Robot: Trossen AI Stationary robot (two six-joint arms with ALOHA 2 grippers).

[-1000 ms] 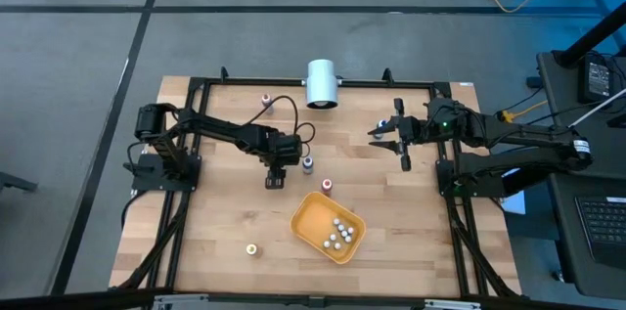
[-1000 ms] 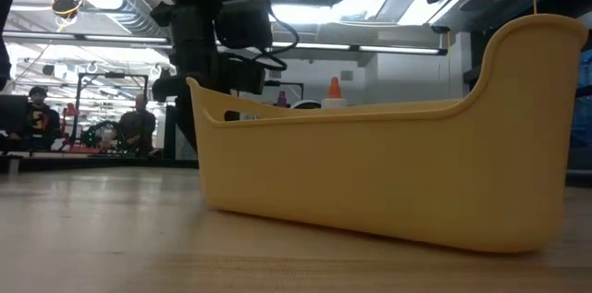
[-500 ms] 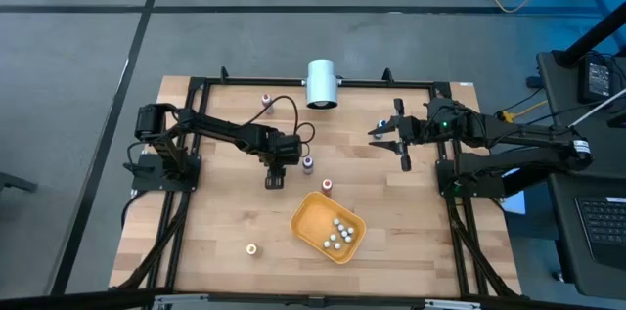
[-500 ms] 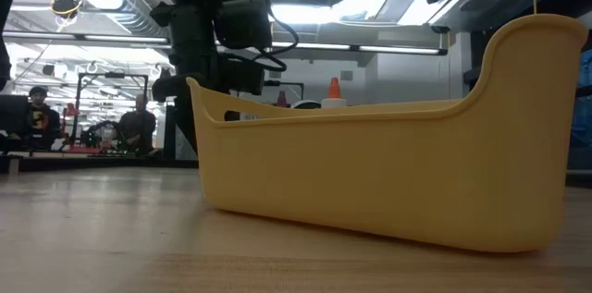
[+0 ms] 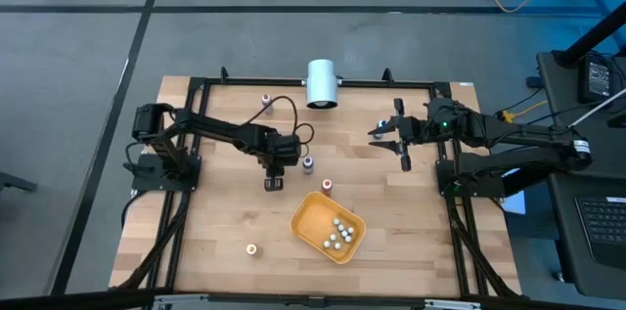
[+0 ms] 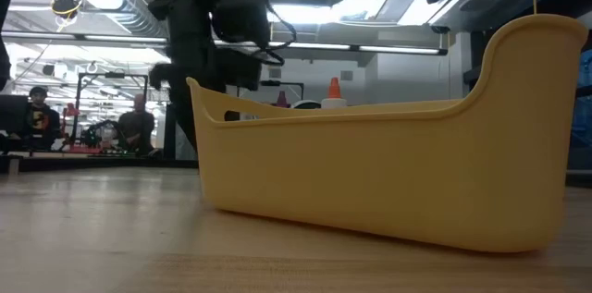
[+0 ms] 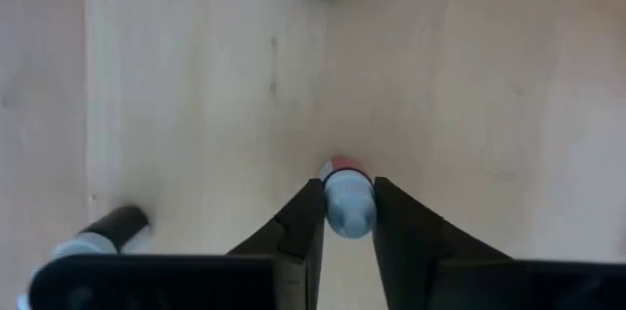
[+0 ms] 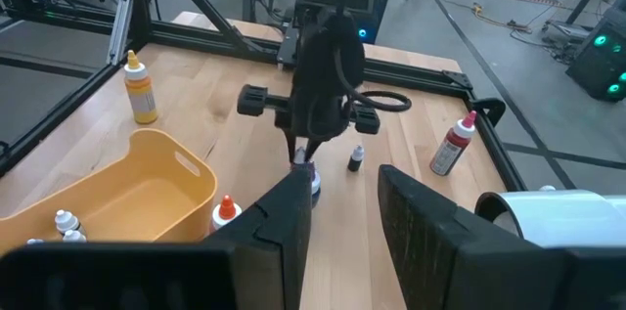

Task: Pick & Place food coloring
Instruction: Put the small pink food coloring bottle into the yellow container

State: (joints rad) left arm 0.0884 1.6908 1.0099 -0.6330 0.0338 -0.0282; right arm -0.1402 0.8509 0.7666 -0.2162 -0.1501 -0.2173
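Small food coloring bottles are scattered over the wooden table, and several lie in the orange tray [image 5: 311,214] near the middle. My left gripper [image 7: 347,202] points steeply down left of the tray [image 6: 388,173] and is shut on one tiny bottle with a pale cap and a red body [image 7: 342,165]. In the high view this gripper [image 5: 283,161] is just left of a purple-topped bottle [image 5: 308,163]. My right gripper [image 8: 342,178] hangs open above the table's far right [image 5: 401,142], with nothing between its fingers. My left gripper pinches the tiny bottle's pale cap [image 7: 335,214] between its two fingers, one on each side. The fingers come from above, pointing steeply down. The red body sticks out past the fingertips. I cannot tell whether the bottle rests on the wood or is lifted.
A big white cylinder [image 5: 321,83] lies at the far edge. Loose bottles: red-topped [image 5: 328,186], yellow-topped [image 5: 251,248], pink-topped [image 5: 265,100], and a pale-capped black one [image 7: 103,230] standing close beside my left gripper. People sit in the room beyond the table.
Both arms have stayed where they were. In the low view the dark outline of my left hand above the tray's rim has shifted slightly. Its fingertips do not show in the earlier frames.
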